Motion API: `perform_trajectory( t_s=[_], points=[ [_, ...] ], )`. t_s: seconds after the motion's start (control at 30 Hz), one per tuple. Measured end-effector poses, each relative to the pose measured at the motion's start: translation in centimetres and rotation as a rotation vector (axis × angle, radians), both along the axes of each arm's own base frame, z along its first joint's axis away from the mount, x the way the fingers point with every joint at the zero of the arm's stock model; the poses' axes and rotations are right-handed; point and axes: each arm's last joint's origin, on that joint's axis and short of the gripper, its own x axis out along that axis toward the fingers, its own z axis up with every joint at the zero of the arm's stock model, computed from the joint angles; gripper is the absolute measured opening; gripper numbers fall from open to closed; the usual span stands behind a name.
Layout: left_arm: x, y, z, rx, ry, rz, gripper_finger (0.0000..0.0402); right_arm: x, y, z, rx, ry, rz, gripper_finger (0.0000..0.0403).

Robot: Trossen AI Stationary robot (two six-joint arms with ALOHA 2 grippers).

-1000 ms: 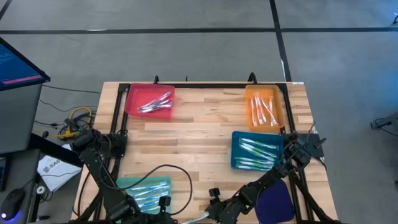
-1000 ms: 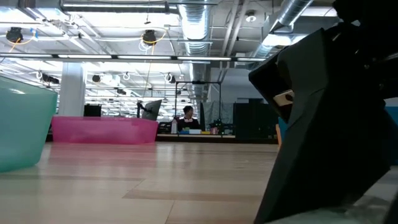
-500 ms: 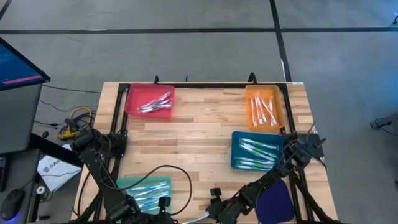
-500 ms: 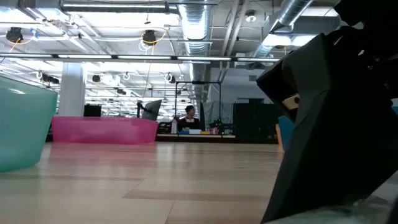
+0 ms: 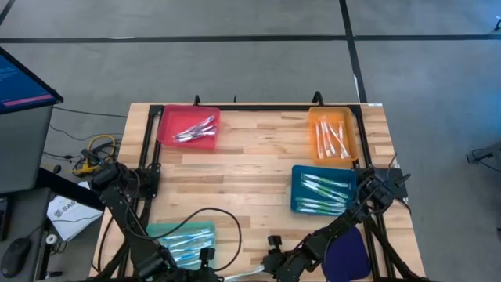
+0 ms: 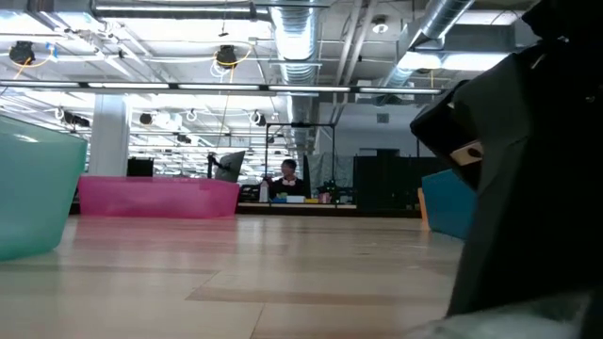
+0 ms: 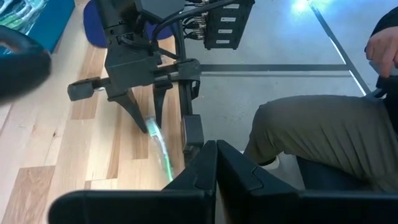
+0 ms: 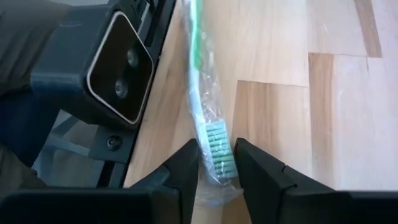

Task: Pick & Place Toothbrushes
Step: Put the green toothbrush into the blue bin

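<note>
Toothbrush (image 8: 211,134) between right end effector (image 8: 216,163) fingers

In the low view the right arm's dark bulk has slid toward the table's right edge, uncovering the blue tray (image 6: 445,202) behind it. From above, the right pincer (image 5: 274,258) at the table's near edge has crept slightly rightward, its fingers straddling the wrapped green toothbrush (image 8: 204,112).
</note>
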Motion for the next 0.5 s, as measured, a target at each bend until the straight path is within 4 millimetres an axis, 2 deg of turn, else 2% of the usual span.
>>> perform_trajectory(
  t_s=[0.33, 0.5],
  points=[
    [0.0, 0.1, -0.1, 0.007, 0.008, 0.004, 0.0, -0.8, -0.4, 1.0, -0.071, -0.004, -0.065, 0.0102],
    [0.8, 1.3, -2.1, 0.023, 0.069, 0.044, 0.0001, -0.8, -0.4, 1.0, -0.069, -0.009, -0.085, 0.0103]
  ],
)
